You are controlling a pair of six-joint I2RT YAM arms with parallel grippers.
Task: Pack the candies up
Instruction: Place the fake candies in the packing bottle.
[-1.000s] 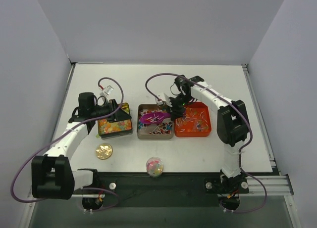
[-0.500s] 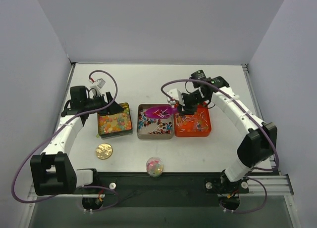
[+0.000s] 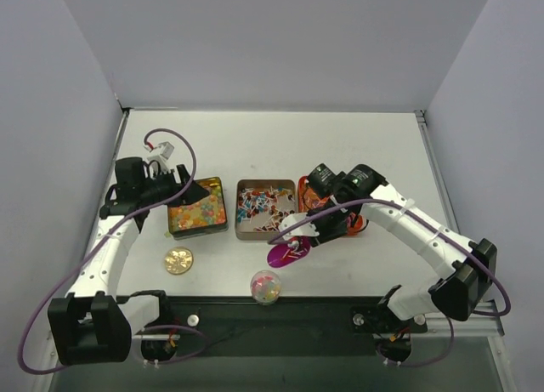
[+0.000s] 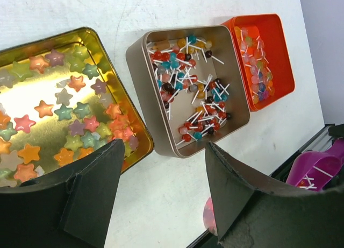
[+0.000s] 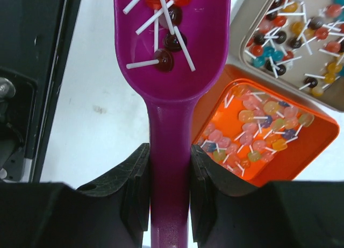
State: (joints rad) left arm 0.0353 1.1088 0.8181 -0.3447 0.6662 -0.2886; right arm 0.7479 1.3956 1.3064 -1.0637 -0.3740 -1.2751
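So that the candies stay put, they lie in the level scoop, its handle clamped by the right gripper, near the jar, likely their destination. Others fill three trays. The left gripper gapes wide, empty, above the star tray.

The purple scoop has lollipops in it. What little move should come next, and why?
Probably shift the purple scoop, gripped by the right tool, slightly left and nearer until it sits over the small round jar. The scoop holds several lollipops, hangs just beside that jar, and a gold lid lies off to the side.
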